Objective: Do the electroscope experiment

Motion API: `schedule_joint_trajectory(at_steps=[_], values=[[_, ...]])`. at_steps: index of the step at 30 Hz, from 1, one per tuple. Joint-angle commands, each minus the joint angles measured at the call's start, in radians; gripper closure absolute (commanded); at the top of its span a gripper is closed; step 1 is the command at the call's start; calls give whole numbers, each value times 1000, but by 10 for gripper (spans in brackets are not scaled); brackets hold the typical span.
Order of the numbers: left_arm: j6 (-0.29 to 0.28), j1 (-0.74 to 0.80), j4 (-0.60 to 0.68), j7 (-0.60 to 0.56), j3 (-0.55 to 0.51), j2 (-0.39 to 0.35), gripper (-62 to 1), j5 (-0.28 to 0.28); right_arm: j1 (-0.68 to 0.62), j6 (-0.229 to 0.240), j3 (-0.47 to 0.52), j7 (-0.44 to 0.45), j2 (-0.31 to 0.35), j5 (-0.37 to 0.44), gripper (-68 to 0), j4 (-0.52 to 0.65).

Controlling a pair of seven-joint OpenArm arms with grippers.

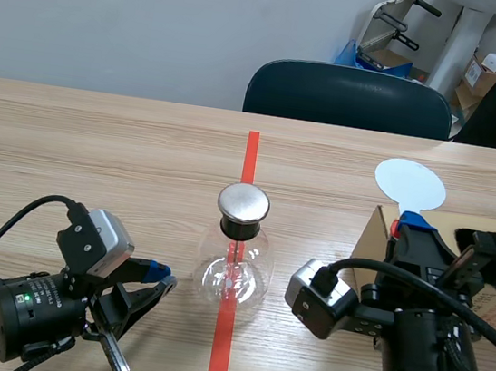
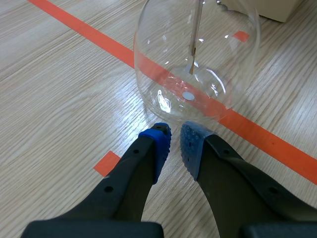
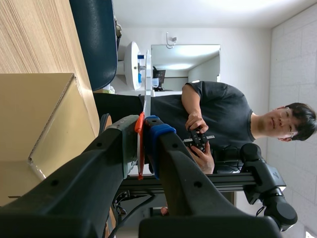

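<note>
The left tool (image 2: 174, 136) lies low on the pale wood-grain worktop (image 1: 97, 147). Its thick black fingers are drawn almost together, with only a thin slit between the dotted blue pads (image 2: 159, 144), and nothing is gripped. Just ahead of the pads stands the clear round glass electroscope flask (image 2: 198, 64), not touched by them. It sits on the orange-red tape line, and a thin metal rod (image 2: 195, 34) hangs down inside its bulb. In the scene view the flask narrows to a black stopper under a flat, brushed-metal disc cap (image 1: 244, 201).

The right tool (image 3: 144, 126) is raised and clamped on the thin orange-red handle (image 3: 140, 148) of a flat white round paddle (image 1: 410, 184). The paddle is held level, and the wrist view shows its blade edge-on. Below and beside this tool is a brown cardboard box (image 1: 370, 243) with sharp folded edges, well to the right of the flask.

Beyond the worktop's far edge stands a dark blue chair with a curved back (image 1: 349, 96).
</note>
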Motion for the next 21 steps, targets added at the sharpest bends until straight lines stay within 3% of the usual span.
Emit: schedule_joint_trajectory(at_steps=[1,8,21], values=[[-2,-6,19,-18,-2,5,-100,-6,9,-11,8,0,3,-1,-10,15],[-5,-6,19,-18,-2,5,-109,-6,9,-11,8,0,3,-2,-10,15],[-40,-2,20,-50,-2,5,-269,-79,9,-11,8,35,18,-2,-10,15]])
